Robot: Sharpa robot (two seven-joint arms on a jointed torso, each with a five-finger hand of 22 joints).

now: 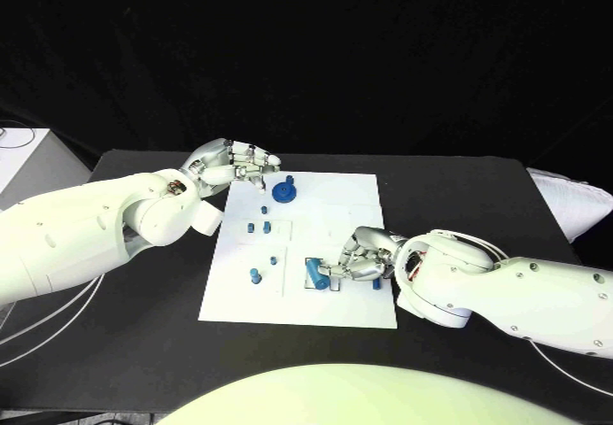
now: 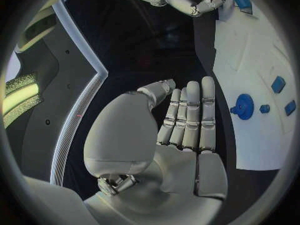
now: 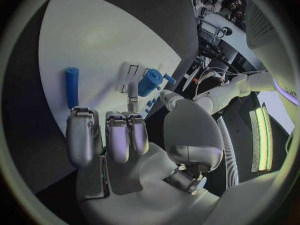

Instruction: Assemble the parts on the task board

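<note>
The task board (image 1: pixel 345 305) lies in the middle of the black table (image 1: pixel 485 190), and you see bare table on all its sides. A round blue part (image 1: pixel 283 190) stands near the board's far edge; small blue parts (image 1: pixel 259 227) lie down its left half, and a larger blue piece (image 1: pixel 314 273) sits near the front edge. Your left hand (image 1: pixel 236 165) hovers at the far left corner, fingers extended side by side, holding nothing. Your right hand (image 1: pixel 361 258) hovers curled beside the larger piece; you cannot tell whether it grasps it.
</note>
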